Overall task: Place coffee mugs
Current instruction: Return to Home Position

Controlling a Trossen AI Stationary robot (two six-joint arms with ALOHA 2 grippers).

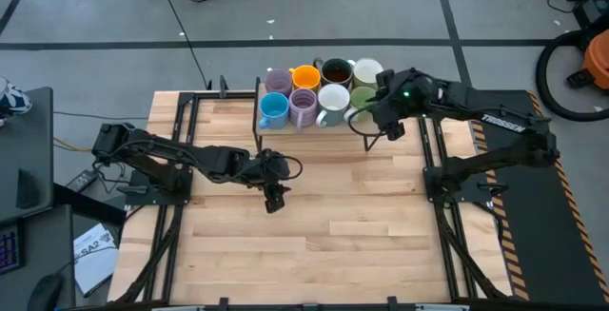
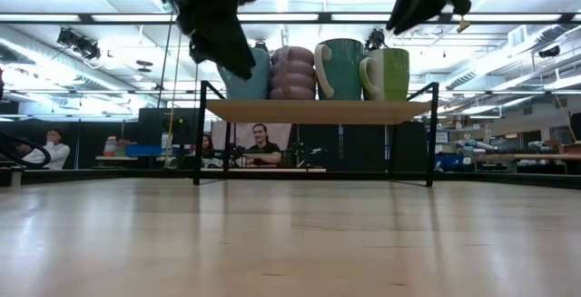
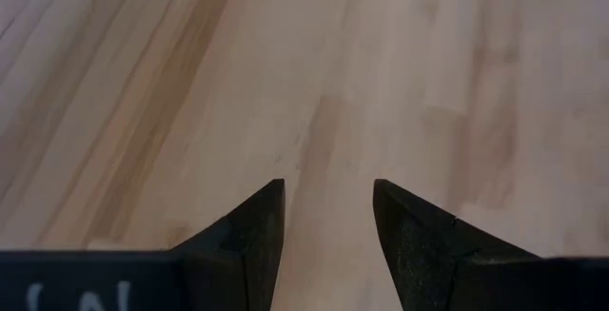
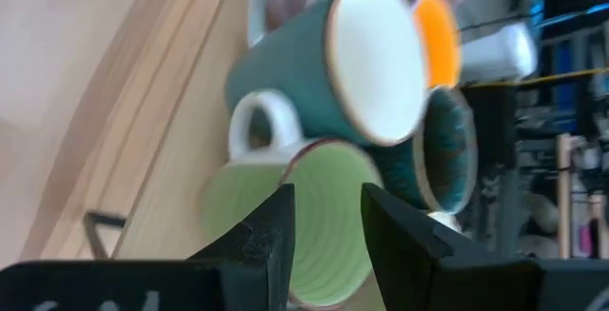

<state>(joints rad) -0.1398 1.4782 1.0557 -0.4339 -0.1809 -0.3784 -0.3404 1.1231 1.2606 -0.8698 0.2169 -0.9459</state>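
Right gripper (image 1: 369, 126) empty, fingers a narrow gap apart, raised by the right end of the shelf (image 2: 318, 111), pointed at the pale green mug (image 1: 363, 99) and teal mug (image 1: 333, 100). Left gripper (image 1: 274, 197) also empty, slightly parted, well above bare counter (image 1: 362, 225), well apart from the shelf. Eight coffee mugs (image 2: 292, 72) on the shelf in two rows: lavender, orange, dark brown, cream behind; blue, lavender, teal, pale green in front.

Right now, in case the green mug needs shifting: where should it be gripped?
Probably the rim of the green mug, from above on its outer right side: it stands upright, mouth open, handle toward the teal mug beside it.
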